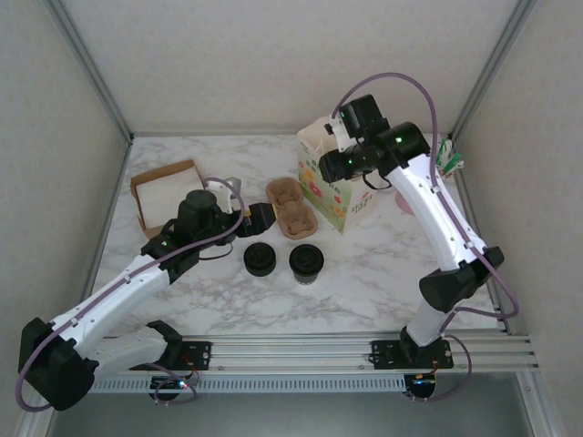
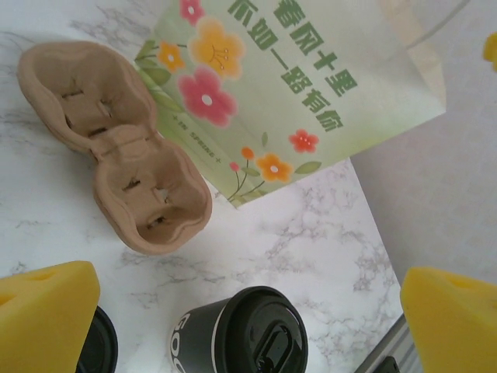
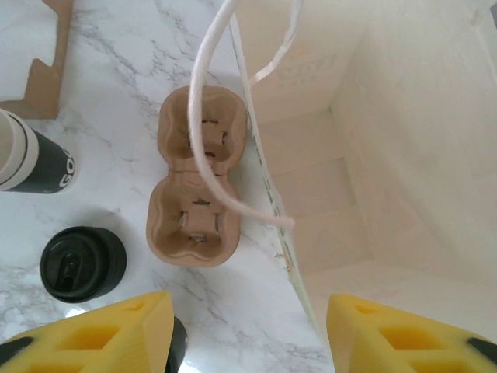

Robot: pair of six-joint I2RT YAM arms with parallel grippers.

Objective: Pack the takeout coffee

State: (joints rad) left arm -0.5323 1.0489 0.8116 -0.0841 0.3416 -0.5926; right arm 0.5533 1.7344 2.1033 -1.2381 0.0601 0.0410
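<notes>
The paper bag [image 1: 339, 187] stands tall and light at the back. The right claw [image 3: 248, 311], half open and holding nothing, straddles its rim, so a nudge could tip or crease it. The left claw [image 2: 248, 281] gapes wide and empty over the takeout coffee [image 2: 247, 336], which sits on the table near the cup tray [image 2: 116, 148], beside a second black lid [image 1: 260, 259]. A careless squeeze could pop the coffee's top or catch that other lid instead

In the left wrist view the takeout coffee [image 2: 241, 334] is cut off by the bottom edge. At lower left a black lid [image 2: 105, 343] lies half hidden behind a yellow fingertip [image 2: 46, 311].
</notes>
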